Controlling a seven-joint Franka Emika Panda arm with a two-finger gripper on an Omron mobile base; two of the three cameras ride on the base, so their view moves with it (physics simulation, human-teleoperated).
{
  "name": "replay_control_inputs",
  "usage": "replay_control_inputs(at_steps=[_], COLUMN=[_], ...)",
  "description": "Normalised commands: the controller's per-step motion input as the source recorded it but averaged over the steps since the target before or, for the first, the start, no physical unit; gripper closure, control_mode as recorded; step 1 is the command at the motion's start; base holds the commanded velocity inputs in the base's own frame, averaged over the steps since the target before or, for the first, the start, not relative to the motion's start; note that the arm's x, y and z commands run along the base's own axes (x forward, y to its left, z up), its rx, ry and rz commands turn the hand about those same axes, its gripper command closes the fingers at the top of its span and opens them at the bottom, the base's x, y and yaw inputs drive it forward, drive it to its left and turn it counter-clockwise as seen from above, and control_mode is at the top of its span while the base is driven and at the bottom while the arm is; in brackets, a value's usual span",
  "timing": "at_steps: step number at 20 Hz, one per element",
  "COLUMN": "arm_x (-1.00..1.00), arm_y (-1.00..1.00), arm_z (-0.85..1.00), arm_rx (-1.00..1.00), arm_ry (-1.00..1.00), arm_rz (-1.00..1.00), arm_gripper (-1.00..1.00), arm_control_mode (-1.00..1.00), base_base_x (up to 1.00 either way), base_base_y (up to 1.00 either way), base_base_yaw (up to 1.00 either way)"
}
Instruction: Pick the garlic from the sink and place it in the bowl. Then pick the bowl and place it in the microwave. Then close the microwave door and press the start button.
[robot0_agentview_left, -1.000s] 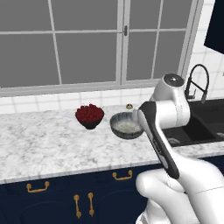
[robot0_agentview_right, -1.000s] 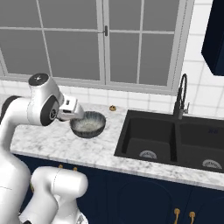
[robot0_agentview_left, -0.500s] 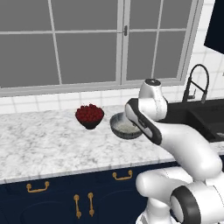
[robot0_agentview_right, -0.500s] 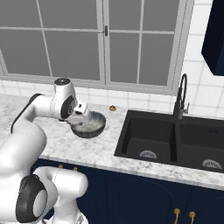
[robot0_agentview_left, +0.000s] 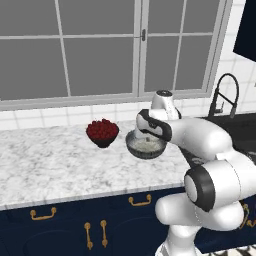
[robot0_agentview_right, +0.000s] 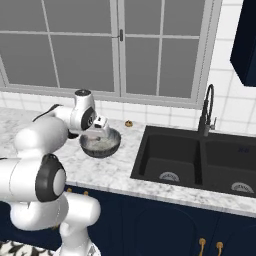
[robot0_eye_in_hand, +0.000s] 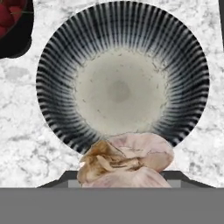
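Gripper (robot0_agentview_right: 101, 131): closed on the garlic (robot0_eye_in_hand: 127, 161), held above the bowl (robot0_eye_in_hand: 122, 74), presumably for release into it. Garlic: pale pinkish bulb, tan papery patch, between the jaws. Bowl: directly below the hand on marble counter (robot0_eye_in_hand: 19, 140); dark striped rim, pale speckled centre. Fruit bowl (robot0_agentview_left: 102, 132): beside.

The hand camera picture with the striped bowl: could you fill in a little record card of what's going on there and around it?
held item: garlic, pale bulb with a tan patch, in the gripper
gripper position: above the bowl, over its near edge
bowl contents: nothing inside yet, pale speckled bottom bare
bowl location: on the marble counter, left of the sink
neighbour: smaller dark bowl of red fruit beside it
sink basins: no item visible, only drains
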Motion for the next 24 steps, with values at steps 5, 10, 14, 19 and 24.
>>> replay_control_inputs(at_steps=[5,10,14,19,24], arm_x=[0.5,0.21,0.31,0.27,0.33], arm_y=[0.0,0.0,0.0,0.0,0.0], arm_z=[-0.41,-0.52,-0.38,-0.21,-0.23], arm_rx=[0.0,0.0,0.0,0.0,0.0], arm_ry=[0.0,0.02,0.0,0.0,0.0], arm_rz=[0.0,0.0,0.0,0.0,0.0], arm_gripper=[1.0,1.0,1.0,-1.0,-1.0], arm_control_mode=[-1.0,-1.0,-1.0,-1.0,-1.0], base_base_x=[0.0,0.0,0.0,0.0,0.0], base_base_y=[0.0,0.0,0.0,0.0,0.0], base_base_yaw=[0.0,0.0,0.0,0.0,0.0])
